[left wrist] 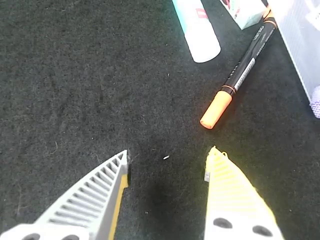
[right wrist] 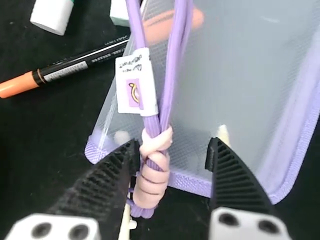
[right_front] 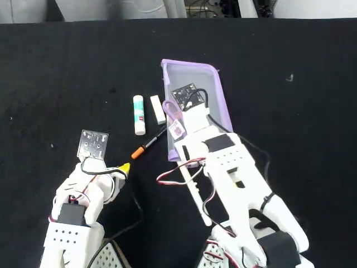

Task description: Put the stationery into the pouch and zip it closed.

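The translucent pouch (right_front: 196, 92) with purple trim lies mid-table. My right gripper (right_front: 179, 114) hovers over its near corner, open, its black fingers (right wrist: 107, 175) on either side of the knotted purple pull loop (right wrist: 152, 145), which carries a white tag (right wrist: 134, 82). Left of the pouch lie a glue stick (right_front: 139, 114), a white eraser (right_front: 158, 109) and a black pen with an orange cap (right_front: 148, 145). My left gripper (left wrist: 167, 160) is open just above the cloth, short of the pen's orange cap (left wrist: 216, 110), with nothing between its fingers.
Black cloth covers the whole table (right_front: 290, 139). The pen's far end (left wrist: 267, 14) reaches the pouch's edge (left wrist: 302, 45). Cables trail from both arms at the near edge. Bare cloth stretches to the far left and far right.
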